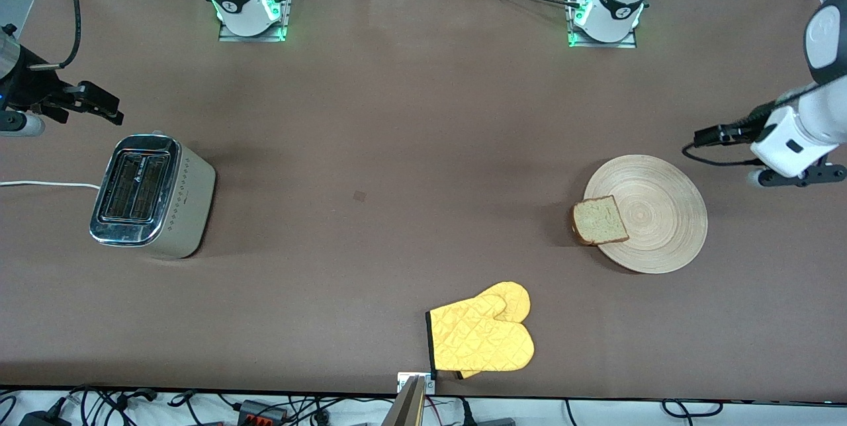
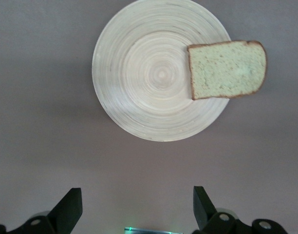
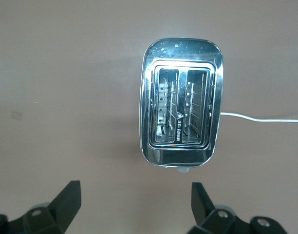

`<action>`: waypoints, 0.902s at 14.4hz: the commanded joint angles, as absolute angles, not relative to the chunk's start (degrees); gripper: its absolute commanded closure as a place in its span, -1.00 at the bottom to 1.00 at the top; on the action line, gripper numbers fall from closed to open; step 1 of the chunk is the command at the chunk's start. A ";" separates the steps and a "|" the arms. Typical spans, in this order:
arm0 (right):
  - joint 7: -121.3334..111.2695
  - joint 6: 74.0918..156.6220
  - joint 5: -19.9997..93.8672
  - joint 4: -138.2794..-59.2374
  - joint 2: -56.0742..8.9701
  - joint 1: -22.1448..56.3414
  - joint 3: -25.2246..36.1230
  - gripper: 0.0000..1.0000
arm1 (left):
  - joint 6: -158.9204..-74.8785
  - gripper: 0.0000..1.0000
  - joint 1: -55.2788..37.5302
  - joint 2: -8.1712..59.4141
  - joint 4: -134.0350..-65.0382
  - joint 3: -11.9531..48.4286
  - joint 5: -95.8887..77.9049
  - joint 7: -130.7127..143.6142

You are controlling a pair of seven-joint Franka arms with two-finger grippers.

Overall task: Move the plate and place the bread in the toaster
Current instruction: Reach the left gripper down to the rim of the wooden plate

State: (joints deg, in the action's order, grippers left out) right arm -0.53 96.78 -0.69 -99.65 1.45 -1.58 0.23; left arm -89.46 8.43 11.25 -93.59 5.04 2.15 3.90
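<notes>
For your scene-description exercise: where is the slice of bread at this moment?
The bread lies on the rim of the plate, overhanging the edge that faces the toaster, toward the left arm's end of the table, farther from the front camera than the yellow oven mitt.

front: high, across the table (image 1: 410, 148), facing the bases
left wrist: looks down on plate (image 2: 149, 92); shared with front
right wrist: looks down on toaster (image 3: 182, 102); shared with front

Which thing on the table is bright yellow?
The oven mitt, lying nearest the front camera; the plate, bread and toaster are not yellow.
</notes>
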 commanded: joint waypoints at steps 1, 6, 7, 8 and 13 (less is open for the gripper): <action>-0.18 96.50 -1.05 -98.44 0.53 -1.85 0.00 -1.00 | -87.01 -1.00 12.73 17.21 -86.93 5.36 -1.56 -1.03; -0.52 96.07 -0.97 -97.30 0.53 -1.93 0.09 -1.00 | -87.71 -1.00 21.52 24.76 -86.75 5.36 -10.71 -9.13; -0.27 95.98 -1.05 -97.29 0.53 -1.93 0.09 -1.00 | -88.58 -1.00 23.71 26.70 -85.96 5.36 -12.38 -10.97; -0.09 95.89 -1.05 -97.29 0.61 -1.93 0.09 -1.00 | -90.33 -1.00 25.47 28.37 -85.09 5.36 -13.70 -13.60; -0.09 95.89 -1.05 -97.29 0.53 -2.11 0.26 -1.00 | -94.83 -1.00 32.95 38.91 -84.38 5.36 -30.54 -27.31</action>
State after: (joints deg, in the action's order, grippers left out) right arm -0.47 96.78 -0.69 -98.45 0.99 -1.79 0.39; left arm -95.02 30.89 33.66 -87.34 4.75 -24.11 -22.59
